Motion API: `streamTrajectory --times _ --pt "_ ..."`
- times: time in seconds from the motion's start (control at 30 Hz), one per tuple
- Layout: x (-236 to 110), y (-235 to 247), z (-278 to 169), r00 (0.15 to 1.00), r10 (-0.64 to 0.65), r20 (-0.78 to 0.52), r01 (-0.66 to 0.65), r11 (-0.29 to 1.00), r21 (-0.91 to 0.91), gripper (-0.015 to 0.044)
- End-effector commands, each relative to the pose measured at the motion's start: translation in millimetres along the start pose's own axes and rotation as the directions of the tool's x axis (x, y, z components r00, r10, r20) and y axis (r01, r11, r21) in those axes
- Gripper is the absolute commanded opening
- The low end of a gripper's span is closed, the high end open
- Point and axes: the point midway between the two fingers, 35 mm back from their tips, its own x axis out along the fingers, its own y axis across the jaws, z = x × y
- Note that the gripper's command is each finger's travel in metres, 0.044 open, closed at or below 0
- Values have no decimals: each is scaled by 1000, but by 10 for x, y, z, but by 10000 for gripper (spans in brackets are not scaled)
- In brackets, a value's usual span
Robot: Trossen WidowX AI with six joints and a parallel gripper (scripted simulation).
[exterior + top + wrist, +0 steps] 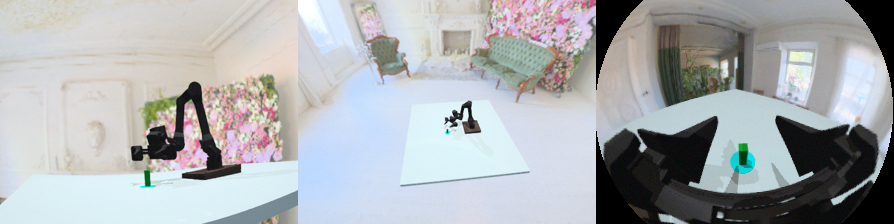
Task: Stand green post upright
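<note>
Exterior view: green post upright on cyan circle, claw open and apart

Post: The green post (447, 131) (147, 177) (743, 154) stands upright, with its foot on the cyan circle (447, 133) (141, 186) (736, 166). No tilt is discernible in the exterior view. In the wrist view, a rim of cyan shows around the foot.

Claw: The claw (448, 122) (146, 152) (746, 119) is wide open and holds nothing. Its two fingers stand well apart. The exterior view shows it above the post, not touching it; the wrist view shows the post between the finger outlines, farther off.

Arm: The black arm (470, 111) (200, 112) is bent, its elbow high. It is mounted on a dark brown base (476, 129) (193, 176), which rests on the pale table (462, 158) (117, 202) (761, 107).

Surroundings: Shadows fall on the table near the circle. A green armchair (385, 56) and a green sofa (515, 57) stand beyond the table in the top view.
</note>
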Motion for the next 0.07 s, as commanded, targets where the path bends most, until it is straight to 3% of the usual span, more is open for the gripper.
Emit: streamTrajectory --times 0.0,0.03 --pt "-32 25 159 1000 1 7 -1 1000 13 400" --pt "-39 31 189 1000 0 9 0 1000 15 400"
